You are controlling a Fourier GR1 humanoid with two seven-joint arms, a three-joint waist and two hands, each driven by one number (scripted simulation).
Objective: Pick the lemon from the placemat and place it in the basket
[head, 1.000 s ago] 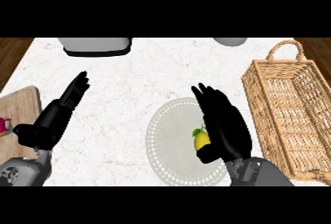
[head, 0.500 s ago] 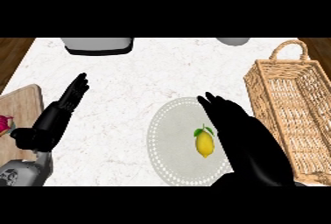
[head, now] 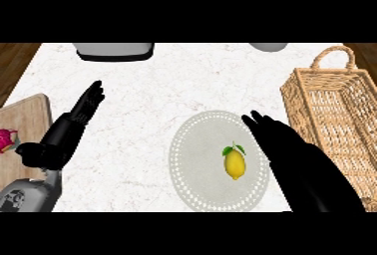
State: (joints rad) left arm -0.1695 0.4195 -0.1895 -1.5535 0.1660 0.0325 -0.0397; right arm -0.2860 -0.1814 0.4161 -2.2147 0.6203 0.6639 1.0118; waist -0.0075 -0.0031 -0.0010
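Right now the lemon (head: 234,164) is lying on the round pale placemat (head: 193,164), a touch toward three o'clock of the mat's middle, its green leaf pointing to twelve. Nothing is gripping it. The right hand (head: 298,159) is hanging just at the lemon's three o'clock side, over the mat's edge, with its fingers stretched out straight and close together, aiming up toward eleven o'clock; whether its side is actually touching the fruit I cannot tell, though a thin strip of mat is showing between them. The wicker basket (head: 337,112) is sitting further out at three o'clock, long and narrow, its looped handle at the twelve o'clock end, and the hand is lying between lemon and basket.

Over at nine o'clock the left hand (head: 65,134) is resting open above the marble counter (head: 162,94), fingers straight and pointing to one o'clock, holding nothing. Beside it a wooden board (head: 26,119) is peeking in from the edge with something pink (head: 6,141) on it. Up at eleven o'clock a grey and black appliance (head: 115,51) is sitting, and a pale bowl (head: 269,47) is showing near one o'clock.
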